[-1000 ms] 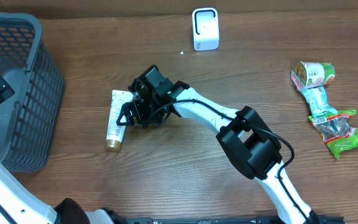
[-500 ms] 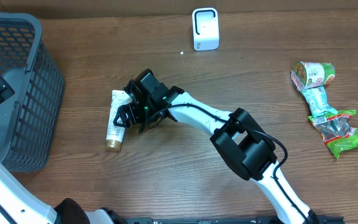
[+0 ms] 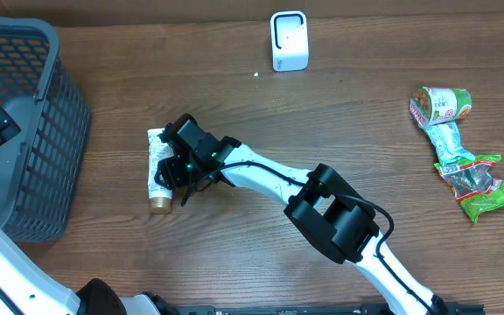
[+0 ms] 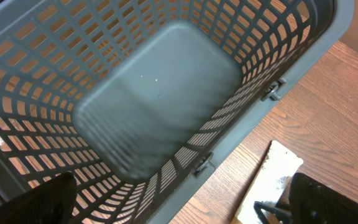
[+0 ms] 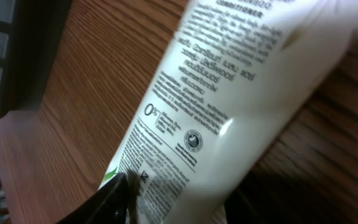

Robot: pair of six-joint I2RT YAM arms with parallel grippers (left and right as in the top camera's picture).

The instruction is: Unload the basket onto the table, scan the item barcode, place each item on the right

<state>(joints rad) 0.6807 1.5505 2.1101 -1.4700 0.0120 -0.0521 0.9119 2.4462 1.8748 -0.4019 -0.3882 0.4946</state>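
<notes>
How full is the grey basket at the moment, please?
Empty: the left wrist view shows the basket with a bare floor and nothing inside.

grey mesh basket [image 3: 51, 149] on the wooden table's [image 3: 322, 105] left; crumpled green snack packets [image 3: 479, 194] far right

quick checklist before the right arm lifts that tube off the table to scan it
1. Right pincer sits on the tube: ok.
2. Grip firm on the tube: cannot tell; the right wrist view shows the tube up close, but not whether it is pinched.
3. Barcode located: cannot tell; small print shows, but no clear barcode.
4. Scanner upright, nothing lying between it and the tube: ok.
5. Left pincer open, empty, over the basket: ok.
</notes>
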